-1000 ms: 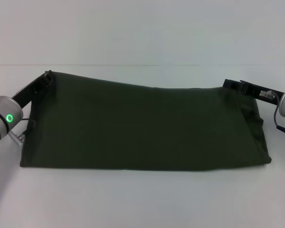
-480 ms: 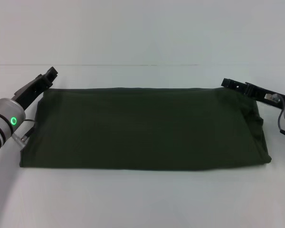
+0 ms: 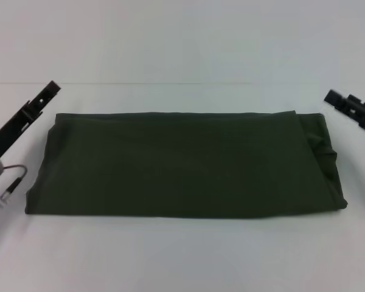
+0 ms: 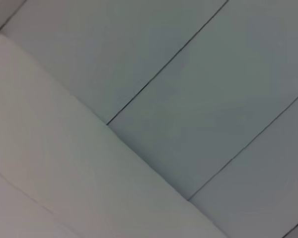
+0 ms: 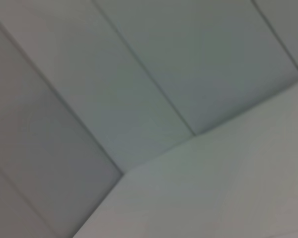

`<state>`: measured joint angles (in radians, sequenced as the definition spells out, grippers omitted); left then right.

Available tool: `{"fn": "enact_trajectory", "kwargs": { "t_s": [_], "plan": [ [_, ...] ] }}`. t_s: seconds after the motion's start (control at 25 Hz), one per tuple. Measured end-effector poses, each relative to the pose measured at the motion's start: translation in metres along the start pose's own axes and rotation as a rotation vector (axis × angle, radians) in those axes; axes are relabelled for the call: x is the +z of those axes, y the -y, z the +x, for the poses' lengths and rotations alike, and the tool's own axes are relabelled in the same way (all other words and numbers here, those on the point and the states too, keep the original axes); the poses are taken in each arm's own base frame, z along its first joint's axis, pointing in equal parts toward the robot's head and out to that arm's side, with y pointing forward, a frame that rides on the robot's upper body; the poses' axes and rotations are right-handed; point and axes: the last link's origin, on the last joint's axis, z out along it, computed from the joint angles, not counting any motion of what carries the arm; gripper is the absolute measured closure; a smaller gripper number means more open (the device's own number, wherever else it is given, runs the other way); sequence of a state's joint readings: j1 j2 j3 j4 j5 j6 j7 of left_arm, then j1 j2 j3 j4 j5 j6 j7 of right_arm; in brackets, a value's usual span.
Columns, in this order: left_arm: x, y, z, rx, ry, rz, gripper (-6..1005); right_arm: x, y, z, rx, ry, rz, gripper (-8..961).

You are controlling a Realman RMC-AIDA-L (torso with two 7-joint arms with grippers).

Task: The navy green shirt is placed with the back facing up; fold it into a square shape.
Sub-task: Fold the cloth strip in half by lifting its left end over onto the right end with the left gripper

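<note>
The navy green shirt [image 3: 182, 164] lies flat on the white table as a long folded rectangle, plain side up, with a bunched fold at its right end. My left gripper [image 3: 50, 91] hovers off the shirt's far left corner, open, holding nothing and clear of the cloth. At the right edge of the head view my right gripper [image 3: 332, 98] hangs beyond the far right corner, also open, empty and apart from the cloth. Neither wrist view shows the shirt or any fingers.
The white table [image 3: 182, 255] reaches past the shirt on every side. A pale wall [image 3: 182, 36] rises behind its far edge. Both wrist views show only wall panels [image 4: 213, 89] and table surface [image 5: 228, 198].
Both grippers let go of the shirt's lifted far edge, which dropped flat. The left gripper then drew away to the left and the right gripper to the right.
</note>
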<state>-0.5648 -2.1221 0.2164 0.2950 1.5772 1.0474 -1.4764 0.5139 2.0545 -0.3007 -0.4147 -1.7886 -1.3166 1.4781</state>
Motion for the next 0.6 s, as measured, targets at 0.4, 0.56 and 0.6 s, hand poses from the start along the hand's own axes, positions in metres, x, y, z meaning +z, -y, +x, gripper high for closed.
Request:
{"fn": "enact_trajectory", "kwargs": {
  "t_s": [0.4,0.56,0.6],
  "plan": [
    [-0.034,-0.001,0.025,-0.167,0.326,-0.125,162,0.000,-0.049,0.045,-0.463,-0.229,-0.354,52],
    [-0.035,0.002,0.041,-0.109,0.503,-0.036,165,0.011,-0.062,0.060,-0.553,-0.299,-0.444,52],
    [-0.034,0.004,0.045,-0.096,0.532,-0.009,165,0.012,-0.063,0.062,-0.566,-0.310,-0.455,52]
  ]
}}
